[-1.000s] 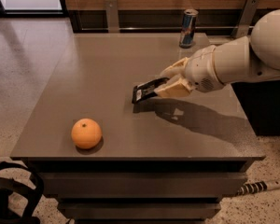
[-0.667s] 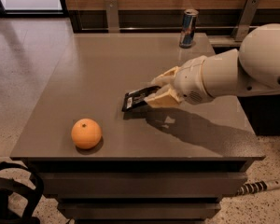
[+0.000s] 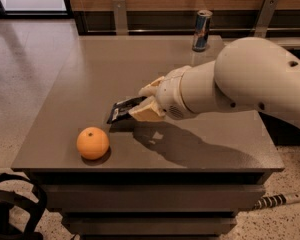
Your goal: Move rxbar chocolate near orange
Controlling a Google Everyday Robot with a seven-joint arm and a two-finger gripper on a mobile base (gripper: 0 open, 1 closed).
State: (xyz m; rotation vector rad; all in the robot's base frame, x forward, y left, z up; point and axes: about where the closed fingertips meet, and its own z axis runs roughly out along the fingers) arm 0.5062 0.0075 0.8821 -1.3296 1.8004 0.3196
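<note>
My claw (image 3: pixel 141 104) pinches the rxbar chocolate (image 3: pixel 119 112) by one end, the bar slanting just above the worktop (image 3: pixel 90 69), its shadow beneath it. The orange (image 3: pixel 92 143) sits close by, at about seven o'clock from the bar, not touching it. To do this well, I should lower gently toward seven o'clock and lay the bar flat beside the fruit. I must stop short of nudging it, since it would likely roll. The drink can (image 3: pixel 202 30) stands well clear at one o'clock.

Soft shadow beneath hand (image 3: pixel 136 105) over table (image 3: pixel 85 69)
</note>
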